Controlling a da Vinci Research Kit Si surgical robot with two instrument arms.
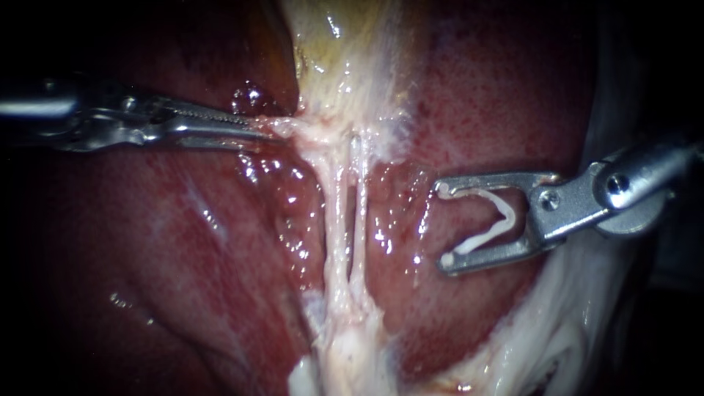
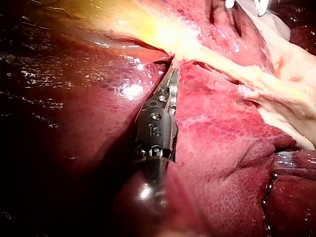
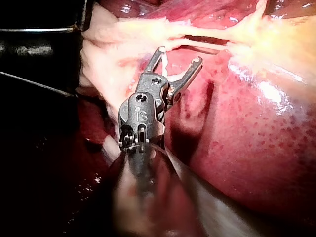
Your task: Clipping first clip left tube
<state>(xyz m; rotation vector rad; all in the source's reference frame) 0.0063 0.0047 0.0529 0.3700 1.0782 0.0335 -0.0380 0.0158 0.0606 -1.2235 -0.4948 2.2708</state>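
Liver [image 1: 183, 242] fills the view, dark red and wet; everything lies on it. Gallbladder [image 1: 345, 59] is pale yellow and runs from the liver's top edge down to mid-surface, where it narrows.

Left instrument [image 1: 268, 130] comes across the liver's left half. Its jaws are closed, pinching the pale tissue at the gallbladder's narrow end. The left wrist view agrees: the tip [image 2: 172, 81] is buried in that pale fold, no gap showing.

Right instrument [image 1: 443, 224] sits over the liver's right half. Its jaws are spread wide, with an open white clip [image 1: 499, 216] seated between them and touching both. The right wrist view shows the same spread tip [image 3: 178, 55], pointed at the pale strands and short of them.

Two thin pale tubes run side by side from the gallbladder's narrow end down toward the liver's bottom edge. Left tube [image 1: 336, 213] is the target, stretched and bare. Right tube [image 1: 361, 213] lies just beside it, between it and the clip.

Progress: early. Retraction is set, the clip is loaded and the tubes are exposed. No clip is on either tube. The clip jaws are well apart from the left tube and not yet around anything. Left to do, as I judge it: advance past the right tube, straddle the left tube only, close.
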